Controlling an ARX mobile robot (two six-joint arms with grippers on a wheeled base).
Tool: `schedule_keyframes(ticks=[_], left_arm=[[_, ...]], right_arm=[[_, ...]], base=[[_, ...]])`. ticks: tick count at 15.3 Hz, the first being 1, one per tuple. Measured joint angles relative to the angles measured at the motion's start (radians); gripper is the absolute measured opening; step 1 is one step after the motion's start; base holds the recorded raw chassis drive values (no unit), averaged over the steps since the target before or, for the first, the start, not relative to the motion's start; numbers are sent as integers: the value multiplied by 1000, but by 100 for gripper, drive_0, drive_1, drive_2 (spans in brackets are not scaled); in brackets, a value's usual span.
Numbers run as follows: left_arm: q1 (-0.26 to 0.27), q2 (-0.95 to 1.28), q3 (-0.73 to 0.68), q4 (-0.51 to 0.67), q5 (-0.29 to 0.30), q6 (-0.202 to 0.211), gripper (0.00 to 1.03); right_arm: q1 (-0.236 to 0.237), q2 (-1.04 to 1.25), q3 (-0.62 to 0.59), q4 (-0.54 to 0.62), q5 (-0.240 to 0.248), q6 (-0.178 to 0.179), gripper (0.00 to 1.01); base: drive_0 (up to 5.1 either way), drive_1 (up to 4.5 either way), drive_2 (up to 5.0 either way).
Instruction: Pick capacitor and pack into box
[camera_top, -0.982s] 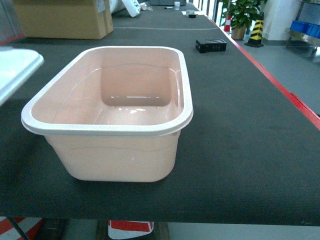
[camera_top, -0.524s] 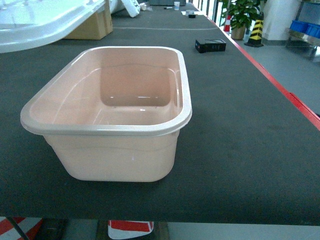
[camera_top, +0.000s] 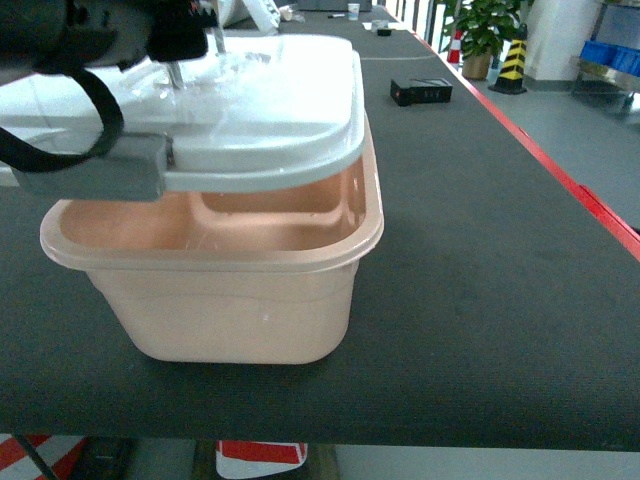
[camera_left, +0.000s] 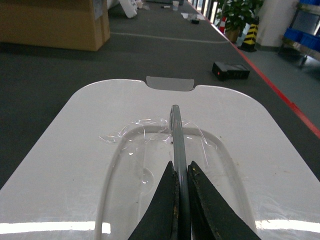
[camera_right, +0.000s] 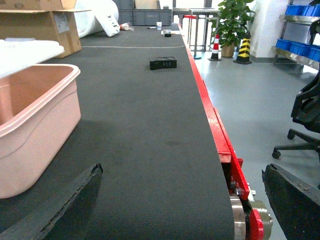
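The left hand (camera_left: 181, 180) is clamped on the grey handle (camera_left: 176, 131) of the white lid (camera_top: 270, 110), holding it tilted over the pink box (camera_top: 240, 300) near the front edge of the dark surface (camera_top: 480, 300). The right hand (camera_right: 180, 210) hangs spread wide at the right edge, holding nothing.

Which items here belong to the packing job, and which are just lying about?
Job:
- box, pale peach-pink tub
- white lid, over the box
- grey handle on the lid, gripped by the left claw
- right claw, open over the belt

Lying about:
- black device
- cardboard carton
- potted plant
- office chair
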Motion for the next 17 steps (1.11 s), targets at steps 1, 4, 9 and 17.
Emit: schedule_keyframes(ticks=[1, 4, 9, 17], left_arm=[[-12, 29, 6, -1, -13, -7, 2], [-31, 98, 50, 11, -34, -12, 2], [-35, 168, 60, 16, -43, -26, 2], [-23, 171, 60, 68, -37, -23, 60]], right_arm=[[0, 0, 0, 0, 0, 0, 98], [0, 0, 0, 0, 0, 0, 98], [0, 0, 0, 0, 0, 0, 98], [0, 0, 0, 0, 0, 0, 98]], base=[[0, 0, 0], [0, 0, 0], [0, 0, 0], [0, 0, 0]])
